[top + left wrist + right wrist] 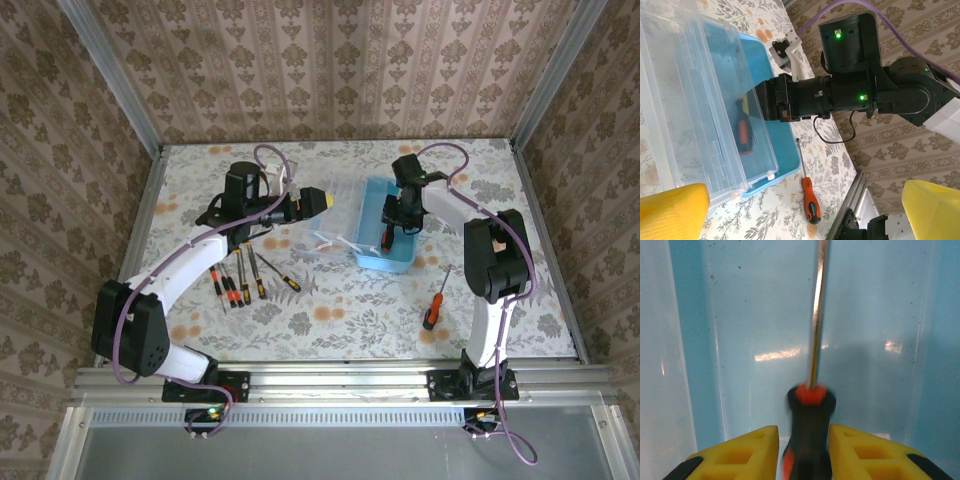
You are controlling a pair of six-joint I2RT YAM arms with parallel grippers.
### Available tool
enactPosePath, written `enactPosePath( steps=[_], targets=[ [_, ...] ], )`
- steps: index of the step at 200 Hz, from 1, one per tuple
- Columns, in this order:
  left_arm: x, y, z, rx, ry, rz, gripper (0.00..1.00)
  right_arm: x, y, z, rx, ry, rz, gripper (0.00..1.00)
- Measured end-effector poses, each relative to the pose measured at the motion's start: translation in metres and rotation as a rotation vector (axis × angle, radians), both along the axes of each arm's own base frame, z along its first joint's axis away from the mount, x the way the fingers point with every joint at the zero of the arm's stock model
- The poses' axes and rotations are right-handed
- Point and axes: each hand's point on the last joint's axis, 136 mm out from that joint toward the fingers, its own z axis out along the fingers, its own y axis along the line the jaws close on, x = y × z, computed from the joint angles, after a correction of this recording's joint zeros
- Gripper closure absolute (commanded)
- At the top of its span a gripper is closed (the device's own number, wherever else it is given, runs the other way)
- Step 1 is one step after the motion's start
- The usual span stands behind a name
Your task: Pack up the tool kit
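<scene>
Inside the light-blue case (382, 264): the right hand (802, 452) reaches in from above, and its yellow fingers (745, 452) stand narrow on either side of a screwdriver (809, 425). The black-and-orange handle sits between them and the steel shaft runs away over the case floor. The handle is blurred in the right wrist view and a thin slit shows on one side, so I cannot tell whether the pads press on it.

Clear lid (345, 225): swung open, lying on the left side of the case on the counter (330, 310).

Left hand (320, 198): just left of the case, over the far part of the lid. Its jaws are spread wide with nothing between them (the wrist view puts one yellow tip (672, 210) at each bottom corner). That same view looks through the lid wall at the orange-and-black handle inside the case, below the black body of the right arm.

Other screwdrivers:
- A group of screwdrivers (240, 278) lies well left of the case, fanned out on the counter with handles toward the near edge.
- One loose screwdriver (433, 302) lies on the near right side of the case, close to it and not touching.
</scene>
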Motion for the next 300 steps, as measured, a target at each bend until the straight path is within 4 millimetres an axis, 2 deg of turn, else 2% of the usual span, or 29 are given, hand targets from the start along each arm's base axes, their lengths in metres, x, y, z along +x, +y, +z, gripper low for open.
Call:
enactPosePath(
  steps=[59,80,94,119,131,146,158,169,195,212,268,300],
  targets=[
    [0.000,0.002,-0.001,0.013,-0.004,0.010,0.00,0.000,0.002,0.001,0.016,0.003,0.004,0.66],
    [0.001,0.007,-0.002,0.038,-0.011,0.037,0.00,-0.001,0.001,0.010,0.019,-0.010,0.003,0.65],
    [0.005,0.014,-0.002,0.058,-0.021,0.075,0.00,-0.002,0.000,0.029,0.024,-0.046,0.001,0.64],
    [0.023,0.043,-0.004,0.109,-0.018,0.206,0.00,-0.007,-0.004,0.087,0.041,-0.179,-0.006,0.60],
    [0.033,0.059,-0.010,0.142,-0.002,0.274,0.00,-0.020,-0.010,0.110,0.042,-0.238,-0.013,0.58],
    [0.042,0.078,-0.020,0.184,0.029,0.347,0.00,-0.041,-0.021,0.120,0.030,-0.272,-0.027,0.56],
    [0.046,0.090,-0.026,0.210,0.050,0.387,0.00,-0.064,-0.032,0.113,0.012,-0.263,-0.044,0.52],
    [0.048,0.096,-0.029,0.223,0.060,0.410,0.00,-0.085,-0.045,0.099,-0.008,-0.228,-0.066,0.45],
    [0.050,0.104,-0.033,0.239,0.075,0.435,0.00,-0.136,-0.074,0.065,-0.059,-0.130,-0.130,0.40],
    [0.050,0.106,-0.034,0.243,0.082,0.437,0.00,-0.161,-0.081,0.050,-0.078,-0.084,-0.144,0.38],
    [0.051,0.108,-0.035,0.245,0.084,0.446,0.00,-0.212,-0.086,-0.006,-0.079,0.088,-0.181,0.38],
    [0.051,0.108,-0.035,0.245,0.084,0.446,0.00,-0.224,-0.085,-0.026,-0.065,0.144,-0.202,0.46]
  ],
)
